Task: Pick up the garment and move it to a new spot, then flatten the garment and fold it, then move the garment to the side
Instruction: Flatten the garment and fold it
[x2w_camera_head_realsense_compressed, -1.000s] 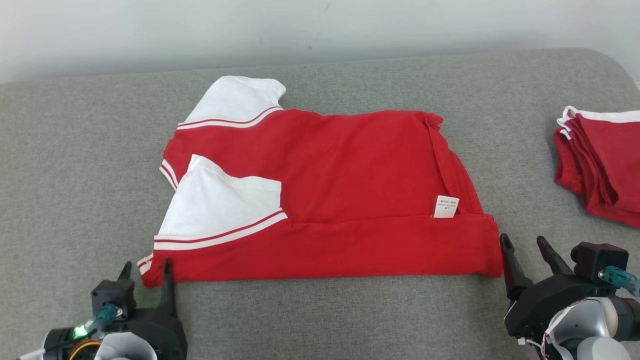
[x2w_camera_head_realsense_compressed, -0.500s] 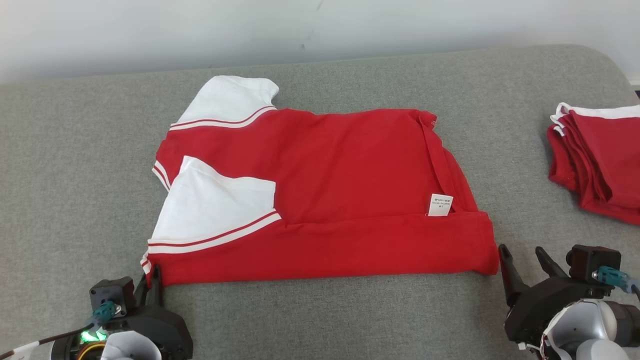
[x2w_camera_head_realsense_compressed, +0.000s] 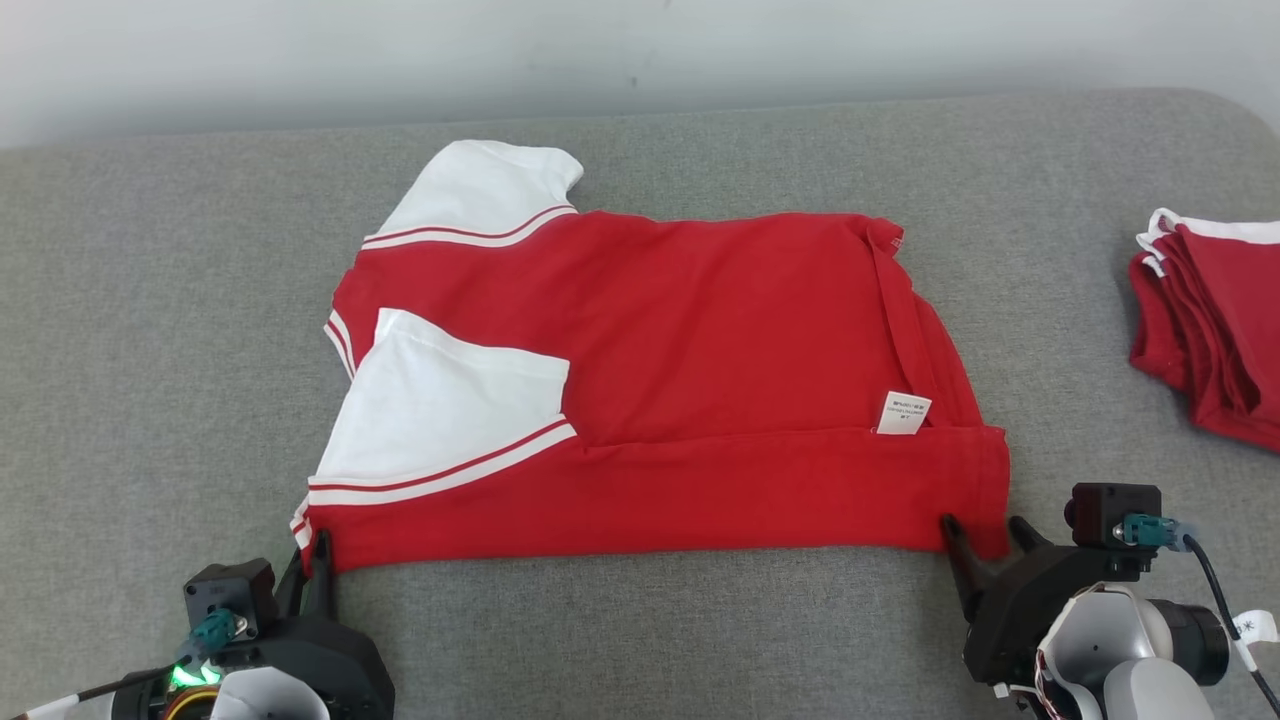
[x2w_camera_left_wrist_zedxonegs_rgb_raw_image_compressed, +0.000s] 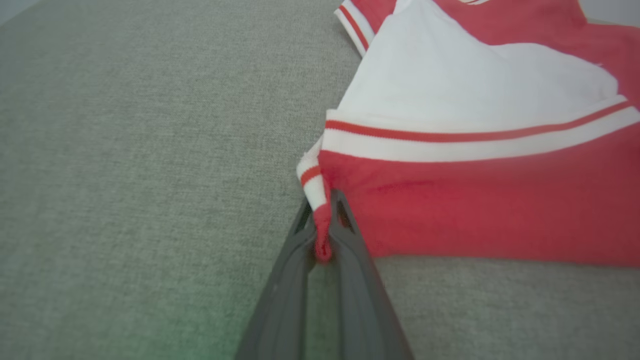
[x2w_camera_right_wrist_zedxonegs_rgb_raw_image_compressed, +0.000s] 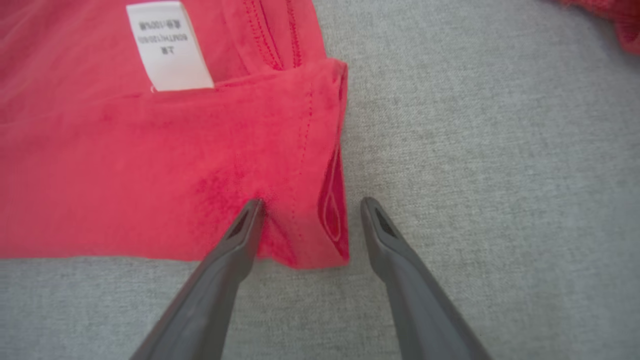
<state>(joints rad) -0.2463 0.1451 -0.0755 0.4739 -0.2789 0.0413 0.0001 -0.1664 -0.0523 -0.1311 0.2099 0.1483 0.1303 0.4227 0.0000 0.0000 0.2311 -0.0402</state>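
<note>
Your left claw (x2w_camera_left_wrist_zedxonegs_rgb_raw_image_compressed: 321, 210) is pinching shut on a thin bunch of red cloth and striped trim at the nearest corner of the red T-shirt (x2w_camera_head_realsense_compressed: 700, 330). Your right claw (x2w_camera_right_wrist_zedxonegs_rgb_raw_image_compressed: 312, 202) is standing wide open and gripping nothing. The shirt's hem corner is sitting between its fingers, with one tip resting on the cloth and the other on the grey cushion (x2w_camera_head_realsense_compressed: 150, 350) just past the hem. The left bite is looking shallow, so the cloth is liable to be slipping out once you are lifting. On the right, closing from here is likely to be catching only the top layer of the doubled band, and lifting one side ahead of the other would be skewing the fold. The shirt is lying flat on the cushion directly ahead of both claws, its near edge turned over into a smooth red band. Just beyond the right claw a white care label (x2w_camera_right_wrist_zedxonegs_rgb_raw_image_compressed: 169, 45) is showing. Ahead of the left claw one white sleeve (x2w_camera_head_realsense_compressed: 450, 410) is lying folded inward, and a second (x2w_camera_head_realsense_compressed: 480, 190) is poking out farther off. Well off to the right claw's outer side, a stack of folded red garments (x2w_camera_head_realsense_compressed: 1210, 330) is sitting.
</note>
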